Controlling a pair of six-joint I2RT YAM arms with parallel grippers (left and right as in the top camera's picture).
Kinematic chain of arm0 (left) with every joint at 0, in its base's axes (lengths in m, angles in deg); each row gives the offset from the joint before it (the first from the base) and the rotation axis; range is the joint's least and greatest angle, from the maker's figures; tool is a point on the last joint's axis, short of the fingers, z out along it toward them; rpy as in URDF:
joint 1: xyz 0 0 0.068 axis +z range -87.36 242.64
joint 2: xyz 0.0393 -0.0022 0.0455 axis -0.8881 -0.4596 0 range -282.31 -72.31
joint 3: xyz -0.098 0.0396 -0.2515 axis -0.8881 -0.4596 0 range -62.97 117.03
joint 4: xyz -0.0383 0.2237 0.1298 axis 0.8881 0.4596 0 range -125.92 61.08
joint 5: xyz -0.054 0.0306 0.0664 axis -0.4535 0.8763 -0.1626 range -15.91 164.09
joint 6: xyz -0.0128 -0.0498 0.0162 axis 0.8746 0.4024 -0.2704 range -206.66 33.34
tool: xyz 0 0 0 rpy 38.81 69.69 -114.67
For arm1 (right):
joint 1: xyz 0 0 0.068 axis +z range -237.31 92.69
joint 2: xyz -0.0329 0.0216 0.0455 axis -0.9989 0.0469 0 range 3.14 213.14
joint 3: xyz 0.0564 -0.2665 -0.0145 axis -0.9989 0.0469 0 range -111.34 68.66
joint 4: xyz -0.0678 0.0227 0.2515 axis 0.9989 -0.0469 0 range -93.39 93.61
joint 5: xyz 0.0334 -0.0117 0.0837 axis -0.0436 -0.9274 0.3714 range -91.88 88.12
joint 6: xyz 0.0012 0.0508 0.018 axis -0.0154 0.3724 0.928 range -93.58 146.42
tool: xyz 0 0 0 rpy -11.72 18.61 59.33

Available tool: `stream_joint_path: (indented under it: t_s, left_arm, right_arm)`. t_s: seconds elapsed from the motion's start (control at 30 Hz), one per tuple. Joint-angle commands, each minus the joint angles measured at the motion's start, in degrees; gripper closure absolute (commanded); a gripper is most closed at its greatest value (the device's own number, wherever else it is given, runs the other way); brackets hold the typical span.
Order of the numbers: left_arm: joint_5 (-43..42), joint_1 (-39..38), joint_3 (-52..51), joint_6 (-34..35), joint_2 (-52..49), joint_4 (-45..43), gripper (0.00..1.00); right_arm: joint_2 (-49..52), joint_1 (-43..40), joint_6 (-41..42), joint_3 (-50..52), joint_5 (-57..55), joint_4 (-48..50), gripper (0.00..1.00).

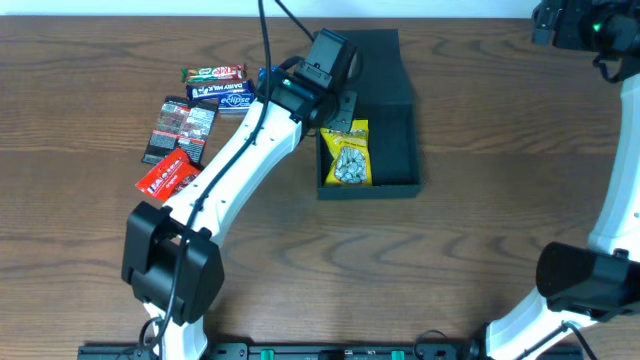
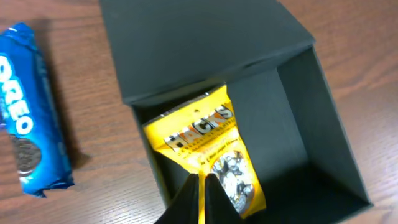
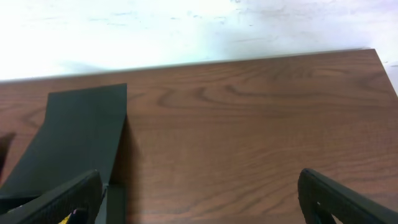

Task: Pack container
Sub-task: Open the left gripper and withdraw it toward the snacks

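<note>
The container is a dark shallow box at the table's middle, with its flap lid lying open behind it. A yellow snack packet lies in the box's left half. My left gripper is shut and empty, held above the yellow packet. My right gripper is open wide and empty, held above bare table to the right of the lid.
Loose snacks lie left of the box: a green and red bar, a blue pack, dark packets and a red packet. A blue Oreo pack lies beside the lid. The right arm is at the far right corner.
</note>
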Motion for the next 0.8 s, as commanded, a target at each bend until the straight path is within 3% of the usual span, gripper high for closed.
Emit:
stream_joint_path:
  t_s: [0.0, 0.37, 0.77]
  left_arm:
    - [-1.3, -0.6, 0.5, -3.1, -4.7, 0.9, 0.95]
    - [-7.7, -0.7, 0.5, -4.7, -13.4, 2.3, 0.94]
    - [-0.4, -0.7, 0.5, -4.7, -17.7, 6.3, 0.94]
  right_arm:
    - [-0.6, -0.5, -0.4, 0.3, 0.5, 0.0, 0.00]
    - [-0.6, -0.5, -0.5, 0.3, 0.4, -0.1, 0.01]
    - [-0.6, -0.5, -0.5, 0.3, 0.5, 0.0, 0.01]
